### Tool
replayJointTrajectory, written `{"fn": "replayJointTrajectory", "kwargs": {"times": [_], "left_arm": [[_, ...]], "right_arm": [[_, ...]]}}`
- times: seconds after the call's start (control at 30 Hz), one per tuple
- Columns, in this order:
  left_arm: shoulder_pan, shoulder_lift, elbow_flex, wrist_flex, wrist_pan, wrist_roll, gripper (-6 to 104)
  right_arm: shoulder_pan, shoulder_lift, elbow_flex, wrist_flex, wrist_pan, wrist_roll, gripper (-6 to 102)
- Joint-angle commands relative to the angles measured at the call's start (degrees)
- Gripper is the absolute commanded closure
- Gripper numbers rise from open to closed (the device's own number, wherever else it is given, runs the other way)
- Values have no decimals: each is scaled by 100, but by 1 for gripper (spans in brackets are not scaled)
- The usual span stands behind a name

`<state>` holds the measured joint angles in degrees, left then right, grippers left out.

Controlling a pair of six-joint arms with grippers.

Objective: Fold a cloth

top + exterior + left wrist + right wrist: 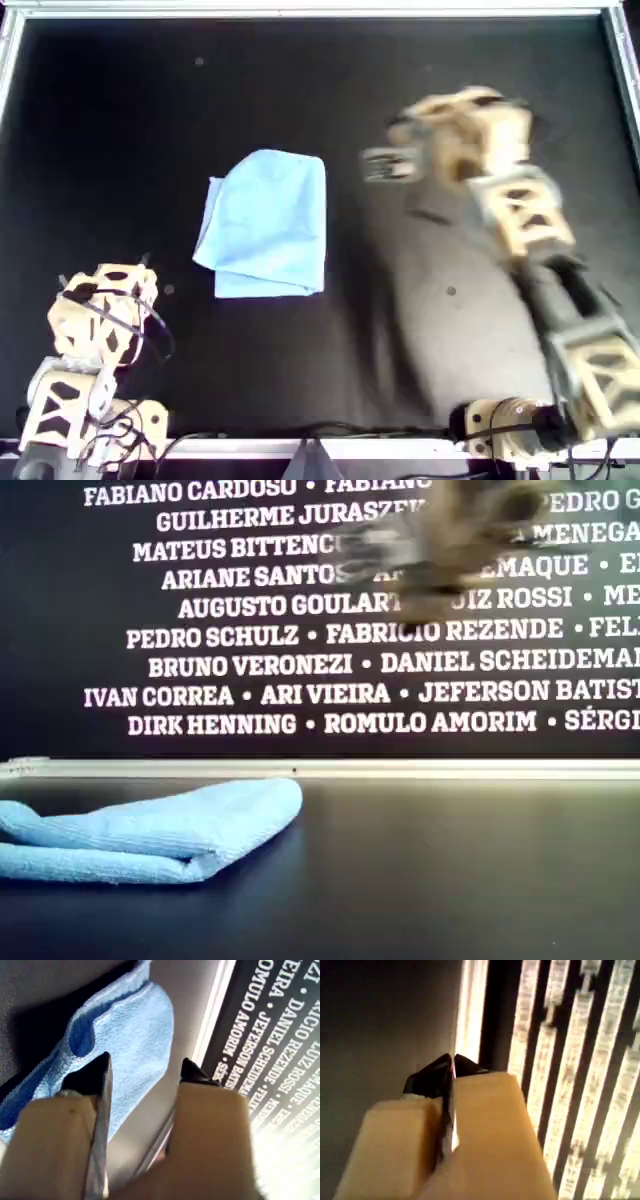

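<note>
While the folded light sky-blue fabric cloth (266, 224) lies flat on the black matte tabletop (120, 130), neither gripper touches it. Cloth sits in layers, its rounded folded edge toward the far rail in the overhead view, its open edges toward the near rail. Exterior view shows two stacked layers, the upper one bulging slightly.

Left gripper (145, 1067): jaws parted, nothing between them, dark fingertips (97, 1072) aimed toward the cloth, which fills only the left part of the space beyond them. In the overhead view this tan arm sits folded well apart from the cloth, off its near-left corner.

Right gripper (452, 1062): jaws pressed together, empty, black tips meeting. In the overhead view it is blurred, raised, near the cloth's right side but clear of it.

Behind the cloth, a silver metal rail (420, 768) edges the table; beyond that, a black wall printed with white names (250, 665).
</note>
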<state>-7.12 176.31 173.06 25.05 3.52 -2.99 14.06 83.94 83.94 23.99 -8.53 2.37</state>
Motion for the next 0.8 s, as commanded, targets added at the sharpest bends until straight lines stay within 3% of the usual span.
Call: {"fn": "replayJointTrajectory", "kwargs": {"times": [0.0, 0.17, 0.23, 0.43, 0.5, 0.77], "left_arm": [[70, 97, -123, -35, -44, 26, 49], [70, 97, -132, -26, 26, 18, 49], [70, 97, -149, -26, 35, 18, 49], [70, 97, -141, -26, 35, 18, 49], [70, 97, -141, -26, 35, 18, 49], [70, 97, -97, -26, 35, 18, 49]], "right_arm": [[-747, 1450, 633, -88, 18, -18, 96], [-1406, 2821, 2259, -167, 35, 70, 96], [-1485, 3287, 3015, -211, 167, 70, 96], [-1494, 4359, 4658, -677, 1274, 70, 96], [-1503, 4729, 5080, -1002, 1521, 70, 96], [-1485, 6539, 6838, -1811, 1591, -9, 96]]}}
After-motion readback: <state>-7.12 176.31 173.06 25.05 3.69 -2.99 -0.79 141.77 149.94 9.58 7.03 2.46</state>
